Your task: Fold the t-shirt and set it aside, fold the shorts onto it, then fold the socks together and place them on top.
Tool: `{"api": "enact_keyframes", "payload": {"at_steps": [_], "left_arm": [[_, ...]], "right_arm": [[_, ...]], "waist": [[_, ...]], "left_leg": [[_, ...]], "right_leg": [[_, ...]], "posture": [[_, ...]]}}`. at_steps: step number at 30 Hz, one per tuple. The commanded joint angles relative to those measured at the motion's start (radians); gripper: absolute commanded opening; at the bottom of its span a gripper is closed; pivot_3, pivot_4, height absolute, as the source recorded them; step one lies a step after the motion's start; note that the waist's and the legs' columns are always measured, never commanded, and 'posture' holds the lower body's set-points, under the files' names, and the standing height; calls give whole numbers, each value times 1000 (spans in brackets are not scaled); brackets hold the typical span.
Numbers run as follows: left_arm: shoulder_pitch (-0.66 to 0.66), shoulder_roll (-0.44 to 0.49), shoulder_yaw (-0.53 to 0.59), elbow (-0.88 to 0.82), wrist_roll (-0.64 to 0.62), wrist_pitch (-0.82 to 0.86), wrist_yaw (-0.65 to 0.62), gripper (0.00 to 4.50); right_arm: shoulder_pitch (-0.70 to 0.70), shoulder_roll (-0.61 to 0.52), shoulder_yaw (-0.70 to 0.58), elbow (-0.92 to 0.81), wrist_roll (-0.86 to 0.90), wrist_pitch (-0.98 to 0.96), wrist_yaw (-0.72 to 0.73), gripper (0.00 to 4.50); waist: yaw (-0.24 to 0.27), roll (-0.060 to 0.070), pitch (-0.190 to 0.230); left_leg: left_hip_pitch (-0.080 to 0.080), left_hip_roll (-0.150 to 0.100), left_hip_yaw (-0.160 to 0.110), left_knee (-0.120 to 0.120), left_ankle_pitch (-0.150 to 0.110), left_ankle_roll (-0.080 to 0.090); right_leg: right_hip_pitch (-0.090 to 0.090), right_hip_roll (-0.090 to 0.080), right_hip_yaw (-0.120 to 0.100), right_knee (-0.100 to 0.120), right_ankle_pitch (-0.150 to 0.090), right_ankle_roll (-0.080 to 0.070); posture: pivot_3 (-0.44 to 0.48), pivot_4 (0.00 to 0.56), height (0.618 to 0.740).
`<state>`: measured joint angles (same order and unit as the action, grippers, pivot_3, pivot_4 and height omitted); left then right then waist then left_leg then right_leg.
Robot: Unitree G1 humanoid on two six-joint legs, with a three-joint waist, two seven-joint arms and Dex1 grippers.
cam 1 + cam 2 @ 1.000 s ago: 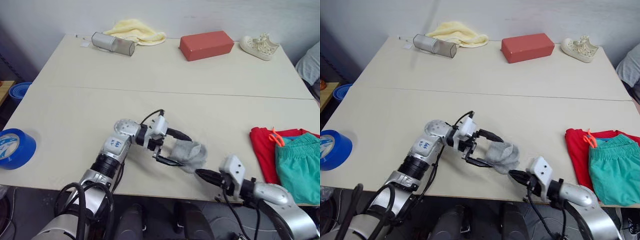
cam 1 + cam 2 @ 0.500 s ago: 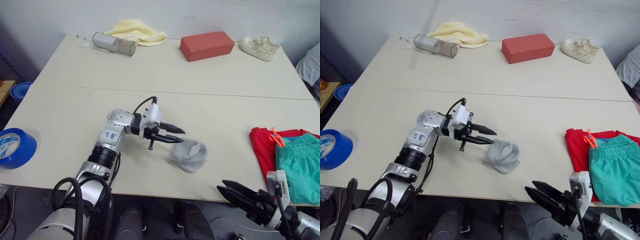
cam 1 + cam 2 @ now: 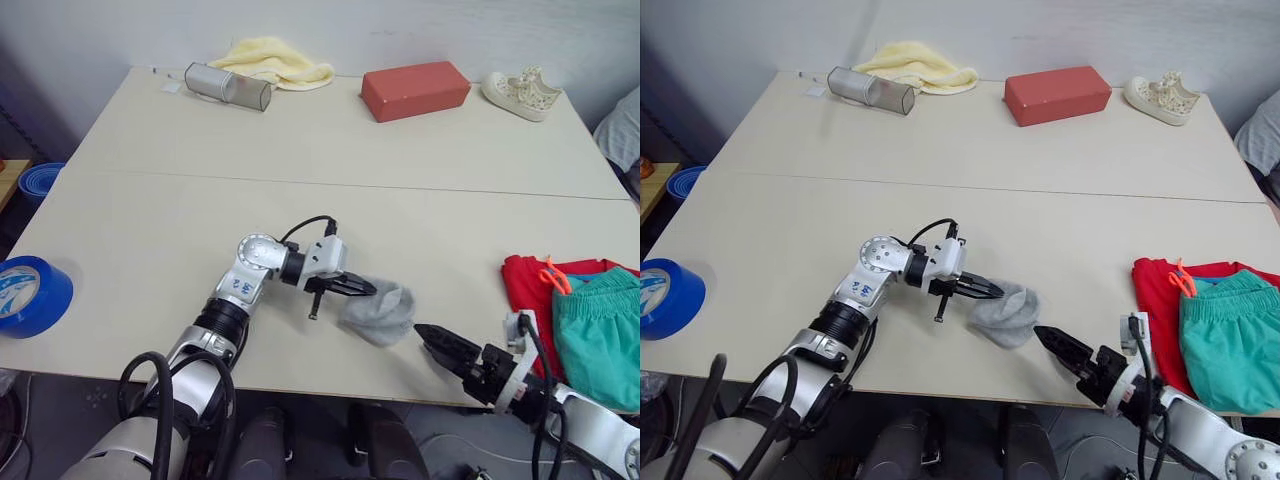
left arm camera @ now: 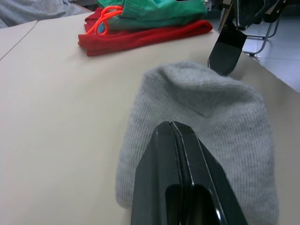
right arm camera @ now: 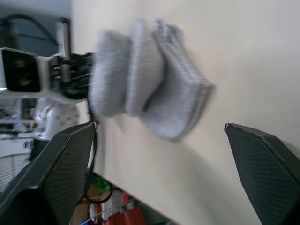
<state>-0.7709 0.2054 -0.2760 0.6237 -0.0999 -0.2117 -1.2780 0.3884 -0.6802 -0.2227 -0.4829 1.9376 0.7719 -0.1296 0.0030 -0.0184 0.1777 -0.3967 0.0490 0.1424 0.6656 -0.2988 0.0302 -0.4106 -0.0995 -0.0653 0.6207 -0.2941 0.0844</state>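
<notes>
The grey socks (image 3: 380, 312) lie bunched together near the table's front edge. My left gripper (image 3: 365, 288) is shut, and its fingertips rest on the socks' left side; in the left wrist view the shut fingers (image 4: 180, 164) lie over the grey knit (image 4: 225, 122), with no fabric seen between them. My right gripper (image 3: 432, 340) is open just right of the socks, and in its wrist view its fingers stand wide on either side of the socks (image 5: 145, 86). The folded red t-shirt (image 3: 525, 300) lies at the right edge, with the teal shorts (image 3: 600, 325) on top of it.
Along the far edge lie a pale yellow cloth (image 3: 270, 62), a silver cylinder (image 3: 225, 87), a red-brown block (image 3: 415, 90) and a white sneaker (image 3: 520, 93). A blue tape roll (image 3: 30, 295) sits at the table's left front corner.
My left gripper closed from wide open and now lies shut on the socks. My right gripper opened, rose a little and is now beside the socks.
</notes>
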Motion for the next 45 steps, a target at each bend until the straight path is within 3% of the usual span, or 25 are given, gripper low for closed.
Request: {"api": "enact_keyframes", "payload": {"at_steps": [1, 7, 15, 29, 33, 41, 43, 45], "left_arm": [[22, -3, -15, -36, 19, -14, 22, 0], [27, -17, -52, -45, 58, -17, 42, 0], [36, -9, -112, -58, 102, 24, 38, 0], [32, 4, -102, -52, 94, 27, 59, 0], [33, 10, -92, -47, 86, 20, 59, 0], [42, 22, -75, -39, 66, -3, 51, 0], [44, 24, -67, -38, 59, -10, 52, 0], [49, 28, -52, -46, 41, -8, 46, 0]], "right_arm": [[-42, 55, 49, -6, 35, -21, -72, 4486], [-122, 116, 88, 18, 35, -27, -126, 4486], [-167, 94, 119, 47, 32, -15, -159, 4486], [-307, 157, 229, 146, 25, -25, -332, 4486], [-312, 156, 222, 169, 31, -14, -331, 3552], [-335, 172, 227, 205, 6, 1, -309, 685], [-338, 179, 228, 208, 1, 7, -302, 230], [-340, 185, 223, 207, -6, 7, -294, 176]], "waist": [[-2, 0, 0], [-4, 0, 0], [-5, 0, -1], [-10, -8, -7], [-10, -9, -9], [-20, -9, -10], [-26, -10, -10], [-30, -10, -10]], "left_leg": [[0, 0, 0, 0, 0, 0], [0, 1, 1, 0, 0, 1], [0, 0, 1, 0, 0, 1], [3, 2, 1, 0, 0, 1], [4, 3, 1, -1, 0, 1], [4, 4, 1, -1, 0, 1], [4, 4, 1, -1, 0, 1], [4, 4, 1, -1, 0, 0]], "right_leg": [[0, 0, 0, 0, 0, 0], [0, 0, 1, 0, 1, 1], [0, -1, 1, 0, 1, 1], [2, -1, 2, 0, 1, 0], [2, -1, 2, 0, 1, -1], [2, -1, 2, 0, 0, -2], [2, -1, 2, 0, 0, -2], [2, -1, 1, 0, 0, -2]], "posture": [[0, 150, 740], [0, 150, 740], [0, 150, 740], [0, 150, 740], [0, 150, 740], [0, 150, 740], [0, 150, 740], [0, 150, 740]]}}
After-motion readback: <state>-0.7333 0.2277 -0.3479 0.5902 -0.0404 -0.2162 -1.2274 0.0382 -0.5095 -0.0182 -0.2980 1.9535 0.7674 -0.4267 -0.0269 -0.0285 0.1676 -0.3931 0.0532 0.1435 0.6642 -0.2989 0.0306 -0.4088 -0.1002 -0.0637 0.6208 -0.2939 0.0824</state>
